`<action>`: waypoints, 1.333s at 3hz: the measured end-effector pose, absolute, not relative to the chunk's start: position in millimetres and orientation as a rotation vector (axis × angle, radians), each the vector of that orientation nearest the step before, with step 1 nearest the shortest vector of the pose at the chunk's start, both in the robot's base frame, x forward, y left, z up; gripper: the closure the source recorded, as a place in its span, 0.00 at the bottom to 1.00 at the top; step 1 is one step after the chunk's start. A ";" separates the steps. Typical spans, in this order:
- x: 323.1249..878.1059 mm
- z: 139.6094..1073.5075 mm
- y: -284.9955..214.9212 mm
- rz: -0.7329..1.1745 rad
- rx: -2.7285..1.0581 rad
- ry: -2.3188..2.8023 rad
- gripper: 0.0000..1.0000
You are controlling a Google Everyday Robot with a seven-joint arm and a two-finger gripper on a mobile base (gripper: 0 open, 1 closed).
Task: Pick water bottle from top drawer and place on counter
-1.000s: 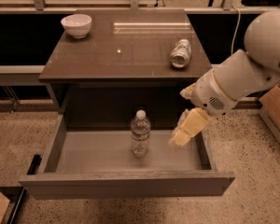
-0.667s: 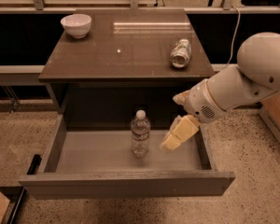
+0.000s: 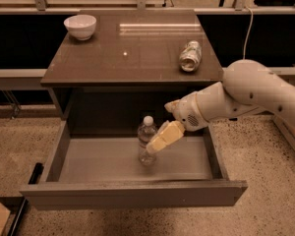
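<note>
Water bottle (image 3: 144, 132) stands upright in the open top drawer (image 3: 132, 193). Gripper (image 3: 152, 145) sits against its right side; it is open, not gripping.

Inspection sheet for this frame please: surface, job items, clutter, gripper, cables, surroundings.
Surface: counter, dark and glossy.
Job's things: water bottle upright near the middle of the open top drawer.
Clutter: white bowl at the counter's far left corner; clear jar lying on its side near the right edge.
Grippers: gripper down in the drawer, at the bottle's side.
Cables: white cable hanging behind the counter.
Surroundings: speckled floor.
</note>
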State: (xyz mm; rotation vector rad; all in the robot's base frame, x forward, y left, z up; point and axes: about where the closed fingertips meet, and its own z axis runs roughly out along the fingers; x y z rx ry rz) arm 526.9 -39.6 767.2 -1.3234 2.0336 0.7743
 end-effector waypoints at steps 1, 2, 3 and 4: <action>546.9 743.7 -21.8 0.849 -1.267 2.032 0.00; 558.2 725.7 -2.5 0.920 -1.248 2.030 0.00; 559.6 713.2 7.9 0.997 -1.233 2.040 0.19; 556.9 711.1 7.9 1.022 -1.218 2.051 0.43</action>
